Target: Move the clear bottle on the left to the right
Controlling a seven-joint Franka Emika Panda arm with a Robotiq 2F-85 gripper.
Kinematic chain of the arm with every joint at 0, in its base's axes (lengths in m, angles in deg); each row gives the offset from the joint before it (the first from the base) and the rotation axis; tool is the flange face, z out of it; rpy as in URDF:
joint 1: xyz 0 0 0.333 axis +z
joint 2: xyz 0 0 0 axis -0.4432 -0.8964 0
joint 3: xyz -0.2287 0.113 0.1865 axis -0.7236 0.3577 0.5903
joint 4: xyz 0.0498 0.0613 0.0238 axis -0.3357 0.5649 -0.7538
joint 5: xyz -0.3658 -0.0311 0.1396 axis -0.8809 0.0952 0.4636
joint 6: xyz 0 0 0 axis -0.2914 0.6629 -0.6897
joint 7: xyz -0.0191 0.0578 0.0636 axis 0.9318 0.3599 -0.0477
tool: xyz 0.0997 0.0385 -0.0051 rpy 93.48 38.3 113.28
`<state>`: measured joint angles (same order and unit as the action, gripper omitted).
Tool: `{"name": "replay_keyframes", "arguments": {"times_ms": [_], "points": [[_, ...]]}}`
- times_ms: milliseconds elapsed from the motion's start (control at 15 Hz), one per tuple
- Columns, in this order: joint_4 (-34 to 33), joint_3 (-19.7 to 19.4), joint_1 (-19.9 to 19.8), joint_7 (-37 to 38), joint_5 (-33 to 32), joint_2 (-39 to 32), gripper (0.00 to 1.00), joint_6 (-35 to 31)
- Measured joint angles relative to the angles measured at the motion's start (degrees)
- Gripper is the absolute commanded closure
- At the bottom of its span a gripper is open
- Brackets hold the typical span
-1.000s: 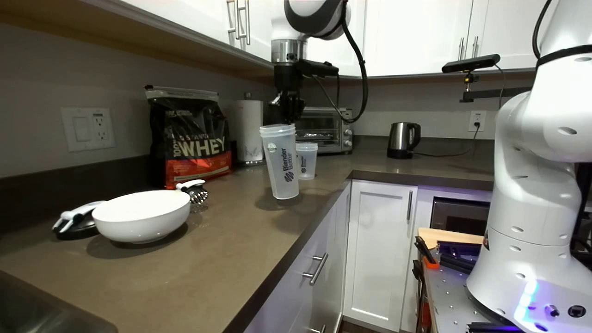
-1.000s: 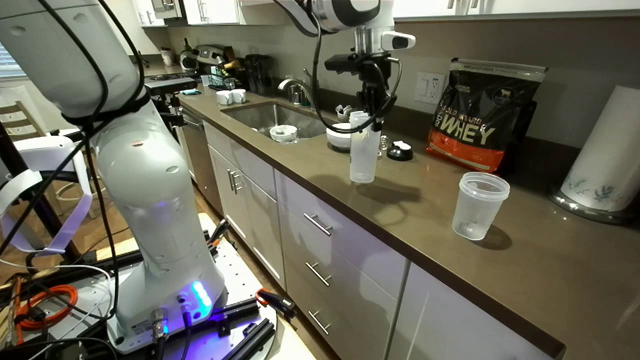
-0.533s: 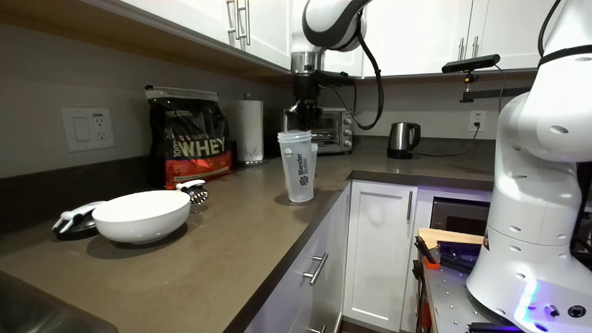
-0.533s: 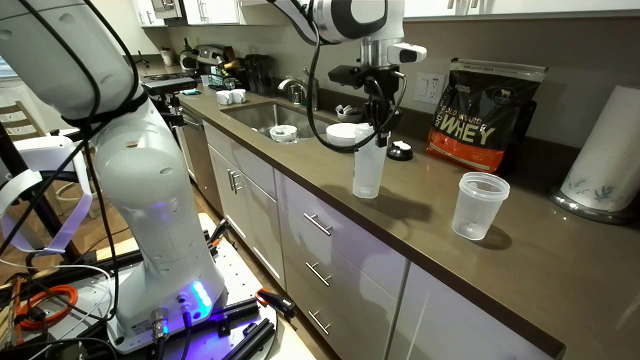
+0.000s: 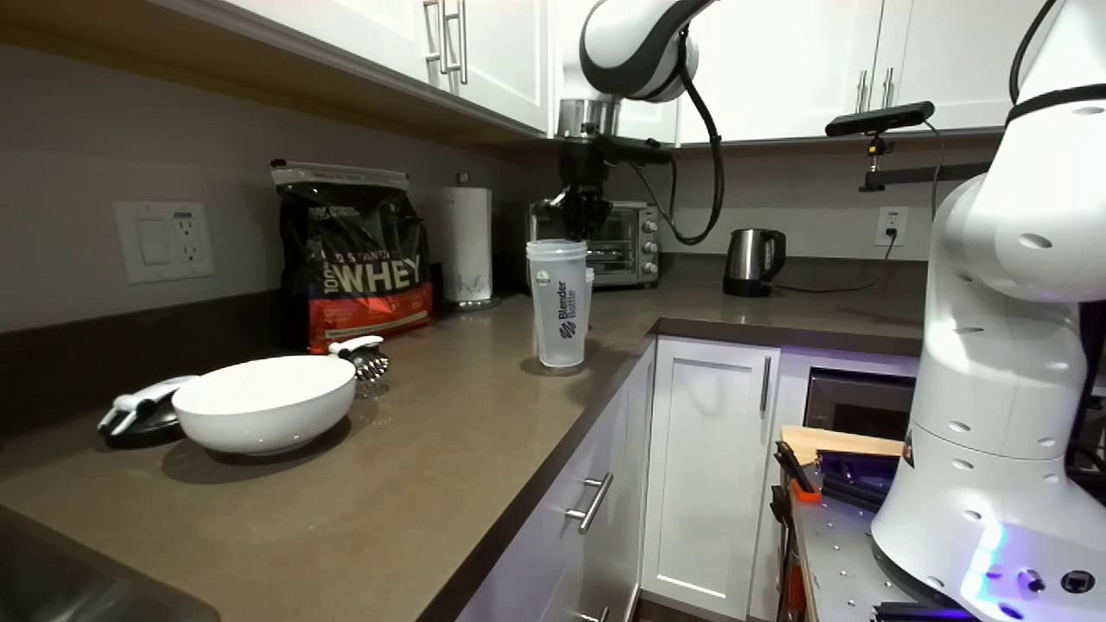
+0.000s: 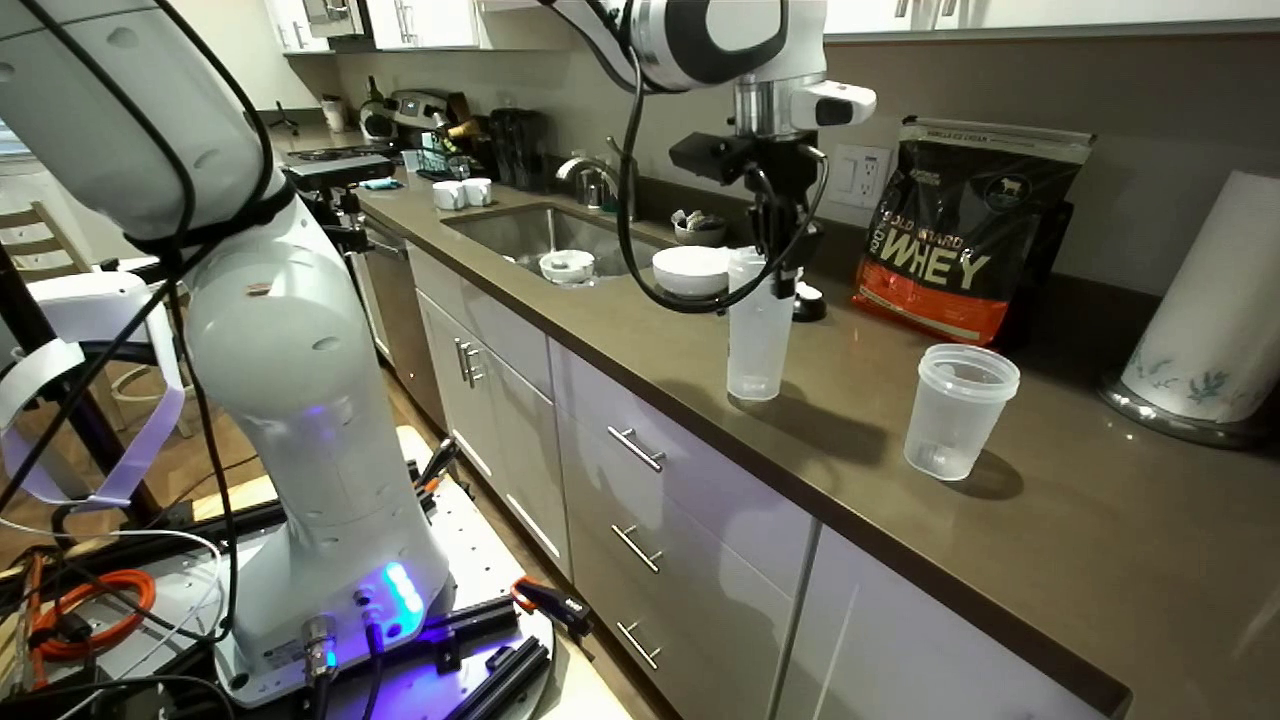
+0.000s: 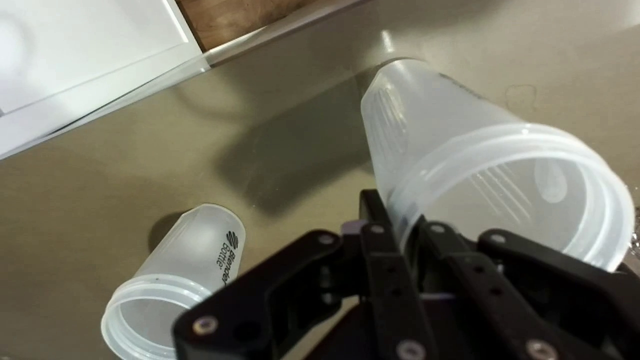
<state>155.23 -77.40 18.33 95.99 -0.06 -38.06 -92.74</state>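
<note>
The jaws of the gripper are clenched upon the wall of the clear bottle at its rim; one jaw is placed outside, the other apparently within the open mouth. The bottle is held nearly upright, mouth uppermost, with its base at or just above the counter; whether contact is made cannot be told. To the bottle's right in an exterior view, the shorter clear cup is seen standing ungrasped, well apart from it; on the opposite side, beyond the bottle, a white bowl is shown. Farther out, behind the cup, are found the whey bag and, at the right, the paper towel roll.

Progress: the grasp may be judged complete. The transfer to the right is judged partial at most, since the bottle is found on the bowl's side of the cup and its end point is not marked. If a place beyond the cup is intended, further carriage is required; otherwise, only the seating of the base and the release are left.
</note>
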Motion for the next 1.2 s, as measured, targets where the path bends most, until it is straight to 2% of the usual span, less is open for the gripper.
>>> {"name": "replay_keyframes", "arguments": {"times_ms": [600,733,800,867,1000,1200], "points": [[1.46,-1.34,-0.22,0.00,0.55,-0.19,0.93,-2.54],[1.46,-1.35,-0.22,0.00,0.61,-0.32,0.77,-2.54],[1.46,-1.35,-0.22,0.00,0.64,-0.37,0.62,-2.54],[1.46,-1.36,-0.22,0.00,0.65,-0.38,0.60,-2.54],[1.46,-1.36,-0.22,0.00,0.66,-0.38,0.50,-2.54],[1.45,-1.28,-0.21,0.00,0.66,-0.31,0.30,-2.53]]}}
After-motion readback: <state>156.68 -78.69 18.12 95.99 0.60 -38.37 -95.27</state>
